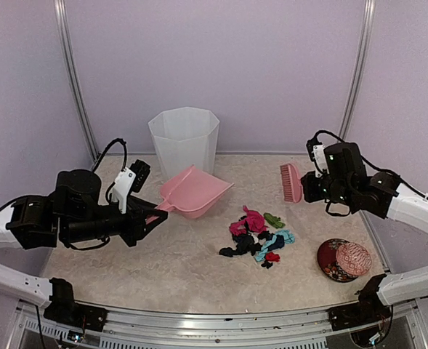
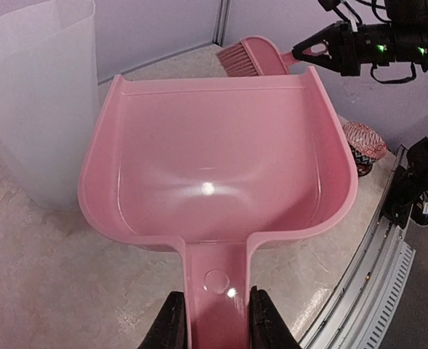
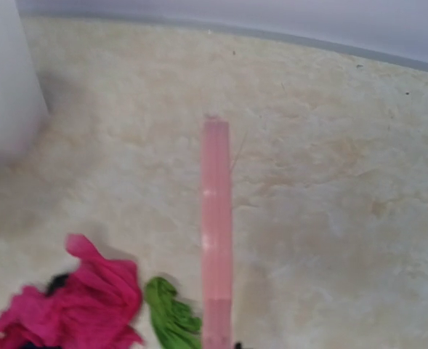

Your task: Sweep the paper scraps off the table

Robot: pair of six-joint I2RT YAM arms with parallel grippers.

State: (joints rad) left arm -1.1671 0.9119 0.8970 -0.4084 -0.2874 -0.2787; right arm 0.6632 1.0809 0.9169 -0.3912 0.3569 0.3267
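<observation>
The paper scraps (image 1: 257,238) lie in a loose pile of magenta, black, teal, green and red bits on the table (image 1: 163,269), right of centre. In the right wrist view a magenta scrap (image 3: 75,298) and a green scrap (image 3: 171,316) show. My left gripper (image 1: 152,216) (image 2: 217,320) is shut on the handle of a pink dustpan (image 1: 195,190) (image 2: 214,167), held left of the pile, its mouth facing away. My right gripper (image 1: 308,185) is shut on a pink brush (image 1: 291,182) (image 3: 216,240), held above the table behind the pile.
A white translucent bin (image 1: 184,140) (image 2: 39,102) stands at the back, just behind the dustpan. A round red patterned dish (image 1: 343,259) (image 2: 362,143) sits at the right front. Lilac walls ring the table, and a metal rail (image 1: 221,320) runs along its near edge.
</observation>
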